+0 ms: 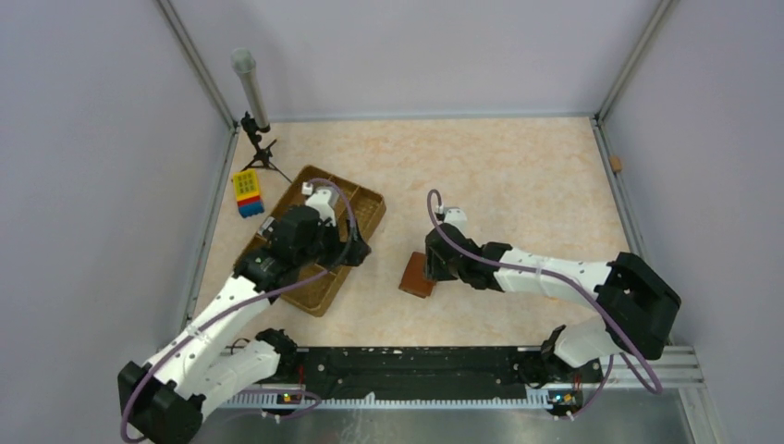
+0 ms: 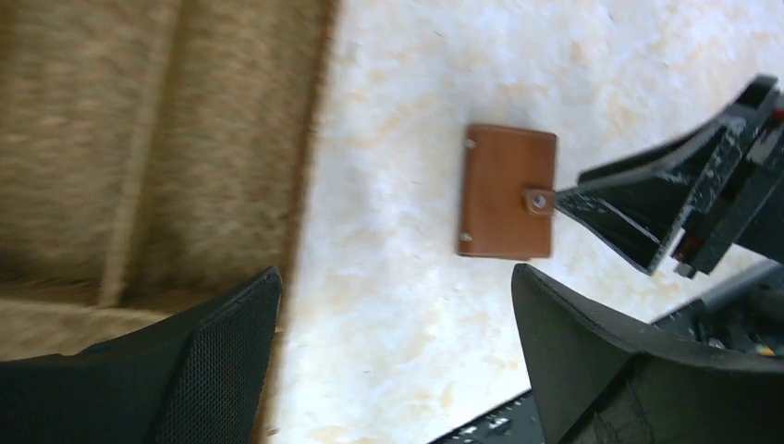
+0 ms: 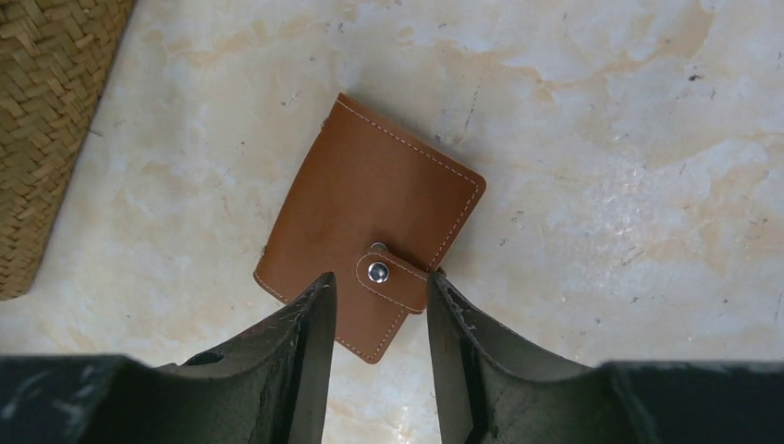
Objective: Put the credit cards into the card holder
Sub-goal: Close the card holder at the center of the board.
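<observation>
The card holder (image 1: 417, 276) is a small brown wallet lying flat on the marbled table, its snap strap fastened (image 3: 361, 203). My right gripper (image 3: 380, 277) hovers over its right edge. The jaws stand partly open, one on each side of the strap, and grip nothing. In the left wrist view the card holder (image 2: 508, 190) lies ahead, with a right fingertip (image 2: 592, 205) at its snap. My left gripper (image 2: 396, 273) is wide open and empty, over the right edge of the woven tray (image 2: 139, 139). No credit cards show in any view.
The large woven tray (image 1: 365, 199) sits left of centre, partly under my left arm. A yellow-and-blue block (image 1: 247, 192) and a small tripod holding a grey tube (image 1: 251, 88) stand at the back left. A black rail (image 1: 416, 370) runs along the near edge.
</observation>
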Controlling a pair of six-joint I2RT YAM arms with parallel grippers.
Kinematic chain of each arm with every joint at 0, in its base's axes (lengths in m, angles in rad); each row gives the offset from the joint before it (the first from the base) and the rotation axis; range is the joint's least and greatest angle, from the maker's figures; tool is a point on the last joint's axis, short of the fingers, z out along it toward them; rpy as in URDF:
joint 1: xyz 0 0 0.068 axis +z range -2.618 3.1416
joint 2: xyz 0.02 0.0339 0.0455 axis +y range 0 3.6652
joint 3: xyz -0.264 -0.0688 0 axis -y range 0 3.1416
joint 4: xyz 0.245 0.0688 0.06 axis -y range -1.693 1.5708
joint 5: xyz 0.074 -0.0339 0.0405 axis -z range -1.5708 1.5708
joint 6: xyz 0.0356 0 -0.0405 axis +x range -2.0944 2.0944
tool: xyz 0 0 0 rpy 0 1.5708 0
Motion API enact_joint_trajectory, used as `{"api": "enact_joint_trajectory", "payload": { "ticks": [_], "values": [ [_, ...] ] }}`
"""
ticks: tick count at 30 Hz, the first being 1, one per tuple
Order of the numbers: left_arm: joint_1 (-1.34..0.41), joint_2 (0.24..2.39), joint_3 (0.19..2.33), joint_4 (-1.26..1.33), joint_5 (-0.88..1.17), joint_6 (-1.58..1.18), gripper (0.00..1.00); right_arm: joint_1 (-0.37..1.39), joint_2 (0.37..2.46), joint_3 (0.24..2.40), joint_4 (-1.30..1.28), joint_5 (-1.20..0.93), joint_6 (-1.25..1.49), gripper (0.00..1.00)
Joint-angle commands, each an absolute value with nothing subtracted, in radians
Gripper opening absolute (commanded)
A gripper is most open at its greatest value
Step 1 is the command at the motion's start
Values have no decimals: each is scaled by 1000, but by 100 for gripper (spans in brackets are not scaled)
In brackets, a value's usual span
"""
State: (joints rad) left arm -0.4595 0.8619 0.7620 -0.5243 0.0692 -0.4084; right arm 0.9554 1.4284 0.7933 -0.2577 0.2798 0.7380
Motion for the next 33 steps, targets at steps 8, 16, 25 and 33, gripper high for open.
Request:
{"api": "enact_joint_trajectory", "payload": {
  "ticks": [8,16,25,33],
  "values": [
    [-703,1165,650,-79,124,-685,88,962,1438,740,-215,284,978,38],
    [-721,1389,587,163,194,-693,86,922,1496,701,-91,227,988,38],
    [-765,1531,560,352,270,-703,65,818,1515,620,118,163,892,38],
    [-905,1454,509,413,191,-750,62,777,1480,664,41,258,759,55]
  ]
}}
